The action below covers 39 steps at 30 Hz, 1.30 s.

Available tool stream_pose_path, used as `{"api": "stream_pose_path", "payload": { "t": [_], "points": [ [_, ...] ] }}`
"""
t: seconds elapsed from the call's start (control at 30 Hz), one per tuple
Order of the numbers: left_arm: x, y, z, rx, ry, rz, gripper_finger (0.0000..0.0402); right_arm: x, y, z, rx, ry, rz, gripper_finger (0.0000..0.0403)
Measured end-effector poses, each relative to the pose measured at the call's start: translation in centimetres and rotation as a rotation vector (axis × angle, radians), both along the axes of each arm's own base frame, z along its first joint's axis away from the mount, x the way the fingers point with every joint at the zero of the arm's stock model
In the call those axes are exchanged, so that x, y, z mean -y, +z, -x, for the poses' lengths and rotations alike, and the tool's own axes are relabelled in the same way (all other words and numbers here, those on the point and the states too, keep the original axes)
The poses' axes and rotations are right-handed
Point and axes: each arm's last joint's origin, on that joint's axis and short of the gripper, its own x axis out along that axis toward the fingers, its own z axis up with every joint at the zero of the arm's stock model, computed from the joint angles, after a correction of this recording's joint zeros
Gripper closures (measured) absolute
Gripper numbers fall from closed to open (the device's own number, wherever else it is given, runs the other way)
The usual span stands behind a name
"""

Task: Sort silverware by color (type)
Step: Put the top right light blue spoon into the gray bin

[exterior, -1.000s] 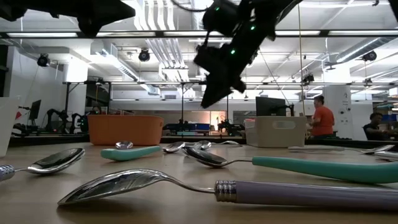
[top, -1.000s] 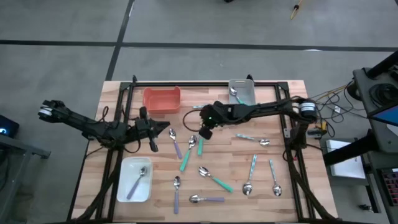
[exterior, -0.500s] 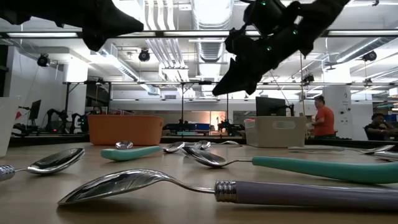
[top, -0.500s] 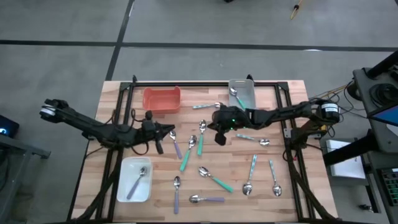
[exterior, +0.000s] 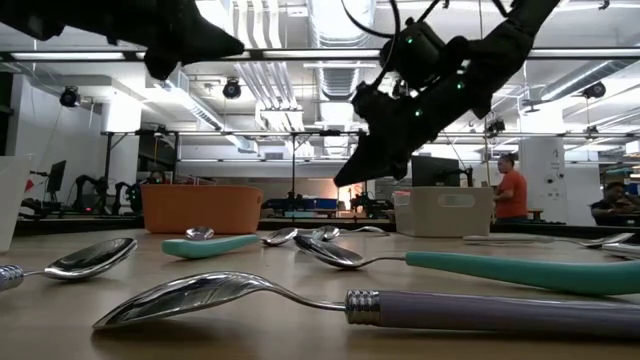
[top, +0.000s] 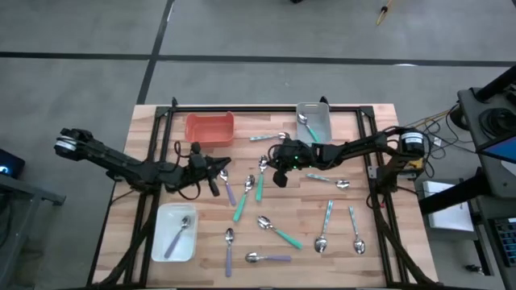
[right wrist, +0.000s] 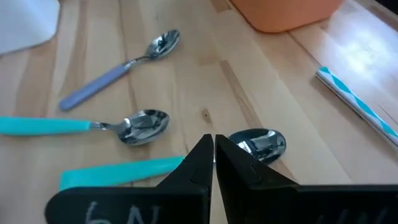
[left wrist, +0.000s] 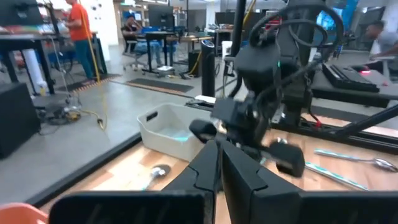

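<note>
Several spoons lie flat on the wooden table: teal-handled ones (top: pixel 242 203) (top: pixel 279 232), lavender ones (top: pixel 228 188) (top: pixel 268 258), and pale blue ones (top: pixel 325 227) (top: pixel 355 229). My left gripper (top: pixel 216 182) hovers shut above the table's middle left, just left of a lavender spoon. My right gripper (top: pixel 278 174) hovers shut above the centre. Its wrist view (right wrist: pixel 213 149) looks down on a spoon bowl (right wrist: pixel 258 142), a teal spoon (right wrist: pixel 93 124) and a lavender spoon (right wrist: pixel 118 62). The left wrist view shows my left gripper's shut fingers (left wrist: pixel 219 163) pointing at the right arm.
An orange tray (top: pixel 210 127) and a grey tray (top: pixel 314 121) holding a spoon stand at the far edge. A white tray (top: pixel 176 234) with a lavender spoon sits at the near left. People stand in the room beyond the table (exterior: pixel 518 190).
My left gripper has crept toward the table's right, nearer the lavender spoon. My right gripper has shifted a little and sunk slightly, staying above the table. No spoon has moved.
</note>
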Motion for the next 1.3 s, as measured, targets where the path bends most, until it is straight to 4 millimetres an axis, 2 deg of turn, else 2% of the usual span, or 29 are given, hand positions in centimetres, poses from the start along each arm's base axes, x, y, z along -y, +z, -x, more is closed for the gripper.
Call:
{"api": "stream_pose_path", "payload": {
  "t": [0.2,0.47,0.7,0.87,1.0,1.3],
  "points": [
    [-0.2,1.4,-1.4,-0.029,0.016,-0.088,0.0400,0.1,-1.2,-0.8,-0.046,0.037,0.048,0.0394],
    [-0.8,2.4,-3.3,-0.057,-0.038,-0.153,0.0400,0.2,-1.4,-1.1,-0.056,0.060,0.080,0.0394],
    [-2.5,2.4,-5.4,-0.133,-0.147,-0.132,0.0400,-0.1,-0.4,0.4,-0.175,0.081,0.073,0.0394],
    [-4.1,1.4,-7.2,-0.260,-0.290,-0.045,0.0400,-0.7,0.8,2.0,-0.205,0.141,0.130,0.0394],
    [-5.3,0.0,-8.7,-0.346,-0.315,0.007,0.0400,-0.8,1.7,2.9,-0.173,0.160,0.163,0.0394],
    [-7.1,-3.0,-12.4,-0.488,-0.307,0.066,0.0400,-1.4,0.4,4.7,-0.060,0.186,0.215,0.0394]
  ]
}}
